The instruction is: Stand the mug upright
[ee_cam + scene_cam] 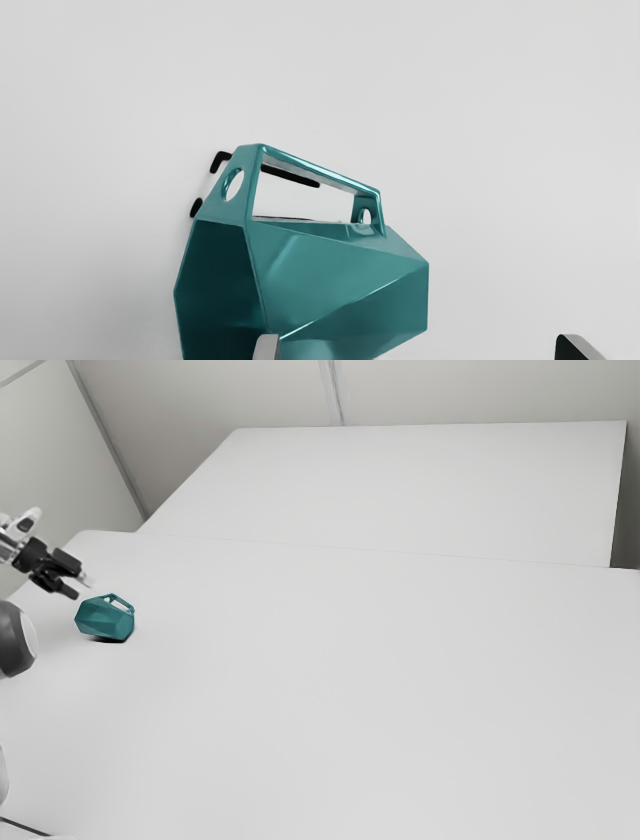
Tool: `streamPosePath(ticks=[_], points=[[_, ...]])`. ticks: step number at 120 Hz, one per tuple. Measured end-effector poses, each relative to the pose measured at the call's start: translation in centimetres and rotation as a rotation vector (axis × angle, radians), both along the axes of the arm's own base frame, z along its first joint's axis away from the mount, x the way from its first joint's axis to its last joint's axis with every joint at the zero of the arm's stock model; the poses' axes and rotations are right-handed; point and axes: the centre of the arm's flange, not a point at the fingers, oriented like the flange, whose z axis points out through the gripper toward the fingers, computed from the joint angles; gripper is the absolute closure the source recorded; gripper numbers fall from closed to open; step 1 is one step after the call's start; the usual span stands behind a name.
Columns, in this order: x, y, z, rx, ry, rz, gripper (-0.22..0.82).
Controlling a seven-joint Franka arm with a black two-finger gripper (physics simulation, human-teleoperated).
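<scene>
Near the exterior view's left edge, the black two-finger gripper (83, 588) hangs above the table, just beside and above the teal faceted mug (104, 619). The mug lies on its side with its handle raised. In the wrist view the mug (325, 270) shows its faceted body and its angular handle beyond the fingertips. The gripper (417, 347) is open, its fingertips wide apart; one overlaps the mug's body in this view, the other stands over bare table. Whether the near fingertip touches the mug cannot be told.
The white table (360, 690) extends widely toward the exterior view's right. A second white surface (420, 485) stands behind it, with pale walls around. A dark cable (25, 827) lies at the exterior view's lower left, near the arm's base.
</scene>
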Motion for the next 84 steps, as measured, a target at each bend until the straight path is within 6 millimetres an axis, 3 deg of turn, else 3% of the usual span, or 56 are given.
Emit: streamPosePath(ticks=[42,84], points=[[-2.2,1.8,-2.0,-0.031,0.052,-0.003,0.0],[0.0,0.7,-3.5,-0.03,0.012,-0.039,0.0]])
